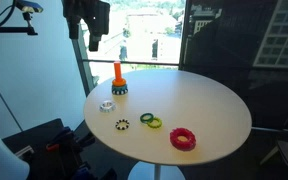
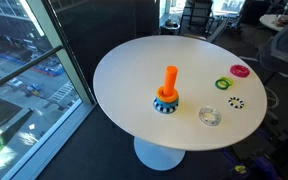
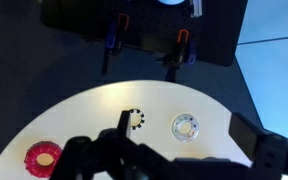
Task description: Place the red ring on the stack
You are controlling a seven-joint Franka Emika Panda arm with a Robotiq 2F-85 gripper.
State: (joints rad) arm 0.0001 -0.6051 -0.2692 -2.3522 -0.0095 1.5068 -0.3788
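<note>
My gripper [image 3: 183, 131] hangs spread wide and empty, high above the round white table [image 1: 214, 110]. The chunky red gear-rimmed ring [image 3: 42, 156] lies far beneath me, well apart from the orange peg stack [image 1: 118, 80].

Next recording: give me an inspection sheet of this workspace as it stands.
Surface: round white table, on a pedestal.
Job's things: red ring flat near the edge; stack upright, rings on its peg.
Clutter: white ring, dotted ring, green ring, all flat on the table.
Grippers: gripper high above the table, nothing seen in it; jaws unclear.
Cables: nothing seen on the table.
Surroundings: windows behind; chairs nearby.
</note>
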